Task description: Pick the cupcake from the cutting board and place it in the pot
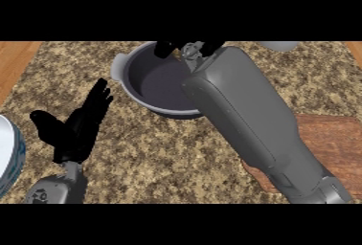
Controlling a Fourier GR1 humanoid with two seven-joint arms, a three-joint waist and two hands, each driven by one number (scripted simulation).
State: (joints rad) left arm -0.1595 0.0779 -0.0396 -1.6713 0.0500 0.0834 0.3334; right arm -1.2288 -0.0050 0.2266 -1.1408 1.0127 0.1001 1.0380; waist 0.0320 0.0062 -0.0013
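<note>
Small pale cupcake [191, 50] is pinched in the curled black right hand [167, 48] — round grey pot [130, 81] is seen just under it.

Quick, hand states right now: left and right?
Left robot hand: open, holding nothing, resting at the view's lower left.
Right robot hand: over the pot, mostly hidden by its forearm; cannot be told.

A kitchen: a speckled stone counter [176, 158] bearing a pot [138, 72] and wooden cutting board [332, 139].
</note>
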